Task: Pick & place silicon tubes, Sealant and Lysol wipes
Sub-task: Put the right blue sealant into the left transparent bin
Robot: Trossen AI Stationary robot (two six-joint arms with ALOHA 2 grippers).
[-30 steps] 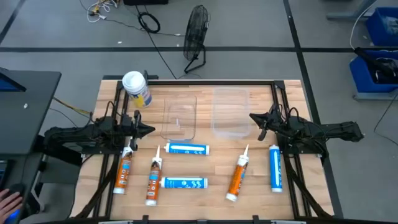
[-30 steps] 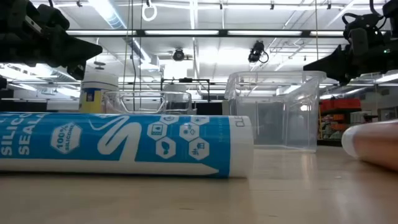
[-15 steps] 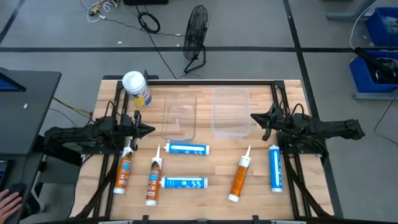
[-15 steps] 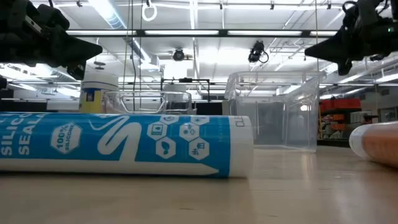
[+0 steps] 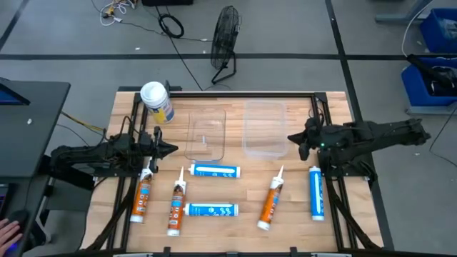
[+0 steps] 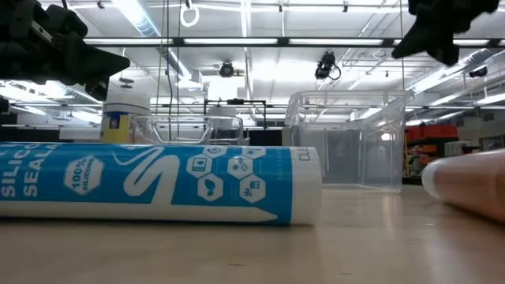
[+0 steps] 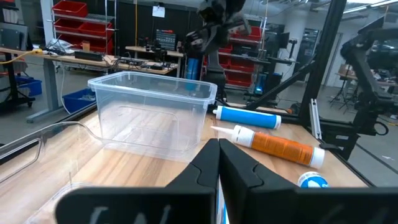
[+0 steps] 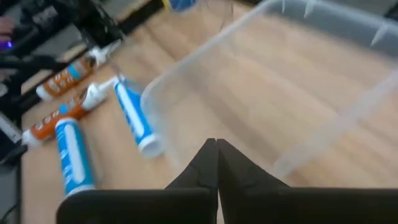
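The Lysol wipes canister [image 5: 157, 101] stands upright at the table's far left; it also shows in the low view [image 6: 126, 115]. Three blue-and-white tubes [image 5: 214, 171] [image 5: 212, 210] [image 5: 315, 193] and three orange tubes [image 5: 143, 198] [image 5: 176, 204] [image 5: 271, 203] lie flat on the near half of the table. My left gripper [image 5: 171, 148] is shut and empty, above the table beside the small clear container [image 5: 207, 134]. My right gripper [image 5: 293, 137] is shut and empty, high at the right side of the large clear container [image 5: 265, 128].
Both clear containers stand open in the table's middle, toward the far edge. A black frame runs along the table's far edge and sides [image 5: 243, 93]. A floor fan [image 5: 226, 36] stands beyond the far edge. Bare wood shows between the tubes near the front edge.
My right gripper has gone up, staying by the large container's right side and still shut. The orange tube on the right has shifted slightly on the table, first toward the right edge and then back toward the left.
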